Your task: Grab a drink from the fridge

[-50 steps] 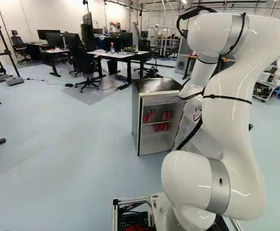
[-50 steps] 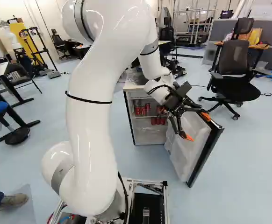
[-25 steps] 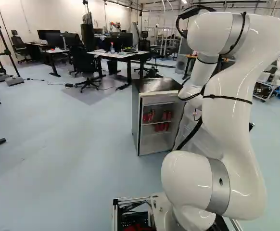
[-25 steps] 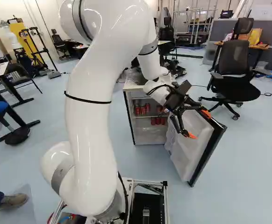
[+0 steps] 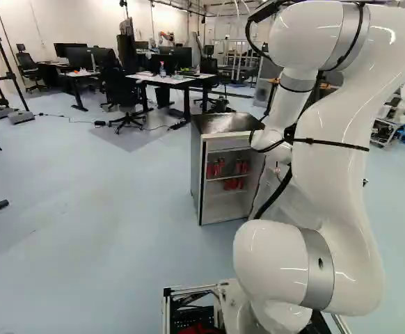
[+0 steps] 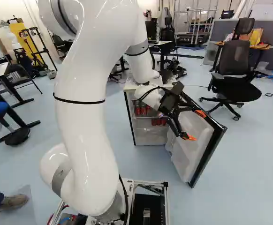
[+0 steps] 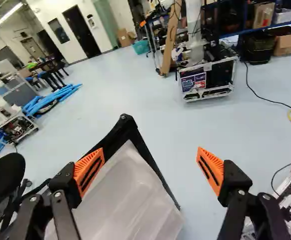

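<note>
Working from left to right in the right base view, the arm (image 6: 85,103) is rising from its base and arching toward the fridge (image 5: 197,174). This high bend is probably letting the wrist come down toward the door from above

The fridge is standing upright on the floor (image 5: 105,236), its front open toward the base. The red cans (image 5: 234,183), the drinks for this task, are resting inside in groups above and below the upper shelf (image 5: 227,177). The shelving is keeping them level and facing the opening, which should suit a straight reach from the front.

The pincer (image 7: 150,159) is holding nothing: its fingers are standing wide apart, with floor and part of the door showing between the orange pads (image 7: 89,172). It is pointing away from the cans and lying close to the upper part of the door (image 6: 185,159); contact is not certain. This placement is apparently serving to push or guard the door rather than to grasp a drink.

The door is standing wide at the fridge's right, giving access to the shelves. The next move is likely calling for the pincer to clear the door's edge before turning toward the cans; turning too early could be risking a knock against it
</note>
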